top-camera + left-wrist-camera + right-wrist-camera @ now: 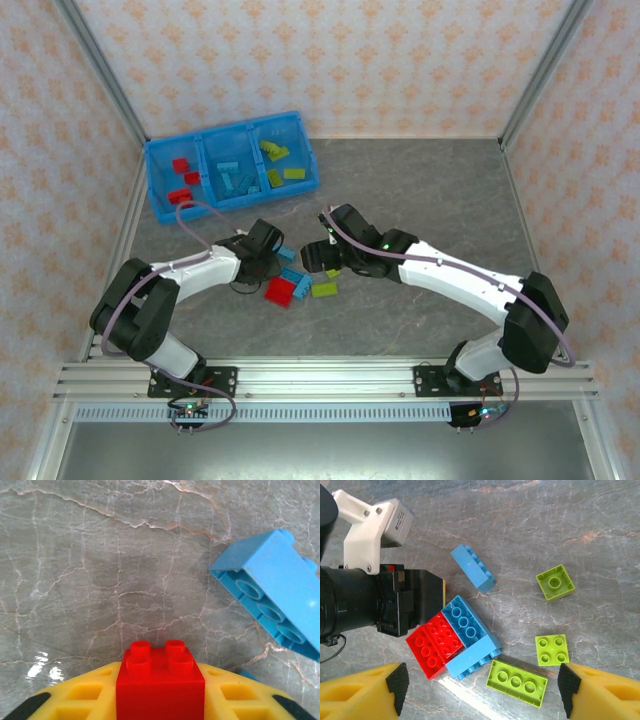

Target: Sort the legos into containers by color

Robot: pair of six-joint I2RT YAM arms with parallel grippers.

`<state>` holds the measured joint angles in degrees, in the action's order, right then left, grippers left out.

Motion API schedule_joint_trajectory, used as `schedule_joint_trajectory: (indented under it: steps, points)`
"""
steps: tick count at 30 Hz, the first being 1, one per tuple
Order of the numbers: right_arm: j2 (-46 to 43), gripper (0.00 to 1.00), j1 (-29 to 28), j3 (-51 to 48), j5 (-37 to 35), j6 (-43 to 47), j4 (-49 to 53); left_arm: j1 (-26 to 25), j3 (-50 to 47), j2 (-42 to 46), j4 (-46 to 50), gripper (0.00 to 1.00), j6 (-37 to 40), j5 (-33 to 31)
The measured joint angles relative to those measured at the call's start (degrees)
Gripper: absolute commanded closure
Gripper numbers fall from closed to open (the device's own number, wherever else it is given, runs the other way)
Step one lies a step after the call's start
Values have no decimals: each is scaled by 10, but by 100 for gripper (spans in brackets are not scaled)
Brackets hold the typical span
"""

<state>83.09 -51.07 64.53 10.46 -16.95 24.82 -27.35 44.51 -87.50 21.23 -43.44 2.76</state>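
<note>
1. Tray (153,172), at the far left of the counter (430,190): red bricks (181,166) in its left compartment, light blue bricks (228,177) in the middle, yellow-green bricks (292,173) on the right. Sorting looks partly done.
2. Left end effector (268,252), on the near side of the tray and well apart from it: fingers (80,695) closed against both sides of a small red brick (160,682), apparently gripped.
3. Loose pile (465,630), also on the near side of the tray: red, blue and green bricks not yet sorted.
4. Right end effector (482,690): wide open and empty, poised above the pile.
</note>
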Motion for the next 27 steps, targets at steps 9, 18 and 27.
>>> schedule_joint_trajectory:
  steps: [9,18,27]
  points:
    - [9,18,0,1,59,-2,-23,75,57,97,63,71,29,-10]
    - [-3,18,0,0,52,-9,-47,286,286,-7,63,72,60,-15]
    - [-63,17,0,-34,34,-18,-48,394,495,-236,80,53,51,31]
